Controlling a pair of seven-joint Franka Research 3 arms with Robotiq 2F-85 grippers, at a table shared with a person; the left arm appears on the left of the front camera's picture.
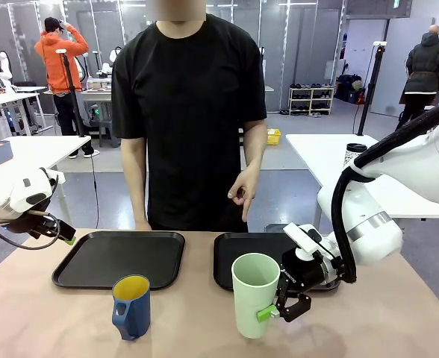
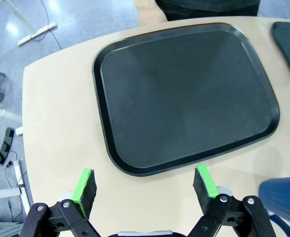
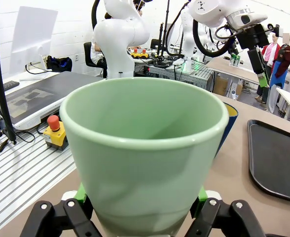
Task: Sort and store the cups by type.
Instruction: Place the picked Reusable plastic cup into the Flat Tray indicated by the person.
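Lower centre of the front view, the smooth, tapered mint-green tumbler (image 1: 255, 294) is held upright above the tan desk (image 1: 204, 332). The right end effector (image 1: 269, 312) grips its lower wall. At lower left the glossy dark blue mug (image 1: 131, 306), yellow inside, stands before the bare, round-cornered black left tray (image 1: 120, 258). The right tray (image 1: 249, 246) lies behind the tumbler. The left end effector (image 2: 144, 177) hangs open beside the left tray.

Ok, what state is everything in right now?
Tall pale mint-green tumbler: upright above table, gripped.
Dark blue handled mug, yellow interior: upright, free.
Left black tray: empty.
Right black tray: partly hidden by right arm.
Left tool: open, holding nothing.
Right tool: shut on tumbler.
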